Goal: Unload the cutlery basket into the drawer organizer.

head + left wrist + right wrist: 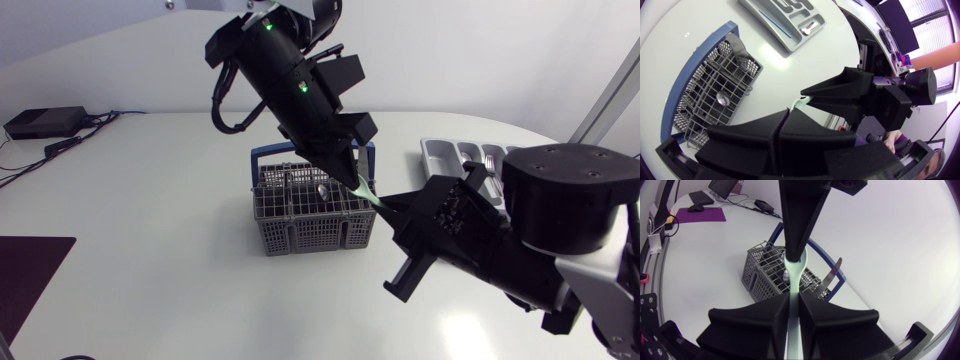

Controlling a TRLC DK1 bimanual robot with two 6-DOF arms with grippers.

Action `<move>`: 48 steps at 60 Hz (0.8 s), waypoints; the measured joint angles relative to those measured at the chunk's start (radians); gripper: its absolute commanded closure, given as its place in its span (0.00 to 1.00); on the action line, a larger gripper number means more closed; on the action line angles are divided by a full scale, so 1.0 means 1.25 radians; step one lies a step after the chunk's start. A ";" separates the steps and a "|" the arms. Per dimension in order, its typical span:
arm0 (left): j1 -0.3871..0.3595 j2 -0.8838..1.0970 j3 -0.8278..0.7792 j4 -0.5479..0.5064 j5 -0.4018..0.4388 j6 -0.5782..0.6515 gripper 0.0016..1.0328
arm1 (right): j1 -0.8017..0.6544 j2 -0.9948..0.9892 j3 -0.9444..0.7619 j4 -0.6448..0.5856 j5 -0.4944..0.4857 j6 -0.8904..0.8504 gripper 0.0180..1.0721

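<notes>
A pale green spoon point(369, 194) hangs in the air just right of the grey cutlery basket point(310, 235), gripped at both ends. My left gripper point(358, 183) comes down from the far side and is shut on its upper end. From the right, my right gripper point(385, 203) is shut on its handle point(795, 282). In the right wrist view my right gripper point(795, 297) has its fingers pressed on the handle, with the left gripper point(796, 250) straight ahead. The left wrist view shows my left gripper point(789, 112) tip to tip with the right gripper point(807, 95). The grey drawer organizer point(440, 155) lies at the far right.
The basket point(700, 90) has a blue handle and still holds a metal spoon point(722, 99) and a knife point(832, 272). The organizer point(785, 37) holds some cutlery in its slots. A dark mat point(30, 270) lies at the table's left edge.
</notes>
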 measured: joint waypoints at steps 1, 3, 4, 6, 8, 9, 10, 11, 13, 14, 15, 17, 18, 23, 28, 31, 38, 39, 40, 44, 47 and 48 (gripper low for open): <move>0.000 0.000 0.000 -0.001 0.000 0.000 0.84 | 0.000 0.000 0.000 0.000 0.002 0.000 0.94; 0.000 0.000 0.000 -0.002 0.000 0.000 0.81 | 0.000 0.000 0.000 0.000 0.002 0.000 0.94; 0.000 0.000 0.000 -0.002 0.000 0.000 0.80 | 0.000 0.000 0.000 0.000 0.001 0.000 0.94; 0.000 0.000 0.000 -0.003 0.000 0.000 0.75 | 0.000 0.000 0.000 0.000 0.001 0.000 0.94; 0.000 0.000 0.000 -0.004 0.000 0.000 0.66 | 0.000 0.000 0.000 -0.001 0.001 0.000 0.94; 0.000 0.000 0.000 -0.005 0.000 0.000 0.61 | 0.000 0.000 0.000 -0.001 0.001 0.000 0.94; 0.000 0.000 0.000 -0.005 0.001 0.000 0.57 | 0.000 0.000 0.000 -0.002 0.001 -0.001 0.94; 0.000 0.000 0.000 -0.006 0.001 0.000 0.51 | 0.000 0.000 0.000 -0.002 0.001 -0.001 0.94; 0.000 0.000 0.000 -0.006 0.001 0.000 0.39 | 0.000 0.000 0.000 -0.002 0.000 -0.001 0.94; 0.000 0.000 0.000 -0.005 0.001 0.000 0.36 | 0.000 0.000 0.000 -0.003 -0.002 -0.002 0.94; 0.000 0.000 0.000 -0.006 0.001 0.000 0.26 | 0.000 0.000 0.000 -0.004 -0.002 -0.004 0.94; 0.000 0.000 0.002 -0.006 0.001 0.000 0.18 | 0.001 0.000 0.000 -0.007 -0.004 -0.007 0.94; 0.000 0.000 0.005 -0.006 0.001 0.000 0.16 | 0.001 -0.002 0.000 -0.009 -0.005 -0.010 0.94; 0.005 0.000 0.017 -0.006 0.001 0.000 0.09 | 0.001 -0.014 0.000 -0.024 -0.012 -0.016 0.94; 0.017 0.000 0.038 -0.005 0.002 0.000 0.06 | -0.002 -0.039 -0.002 -0.041 -0.031 -0.019 0.94; 0.030 0.000 0.051 -0.004 0.003 0.000 0.06 | -0.013 -0.060 -0.009 -0.050 -0.049 -0.021 0.94; 0.060 0.000 0.067 0.002 0.003 0.000 0.06 | -0.084 -0.107 -0.026 -0.096 -0.129 -0.041 0.94; 0.064 0.000 0.067 0.002 0.003 0.000 0.06 | -0.100 -0.113 -0.028 -0.102 -0.144 -0.044 0.94; 0.068 0.000 0.067 0.002 0.003 0.000 0.06 | -0.116 -0.119 -0.031 -0.108 -0.159 -0.050 0.94; 0.082 0.000 0.067 0.002 -0.001 0.001 0.06 | -0.190 -0.139 -0.036 -0.130 -0.224 -0.070 0.94; 0.091 0.000 0.066 0.002 -0.012 0.001 0.06 | -0.253 -0.149 -0.036 -0.145 -0.282 -0.089 0.94; 0.093 0.000 0.066 0.002 -0.014 0.001 0.06 | -0.273 -0.152 -0.036 -0.149 -0.300 -0.097 0.94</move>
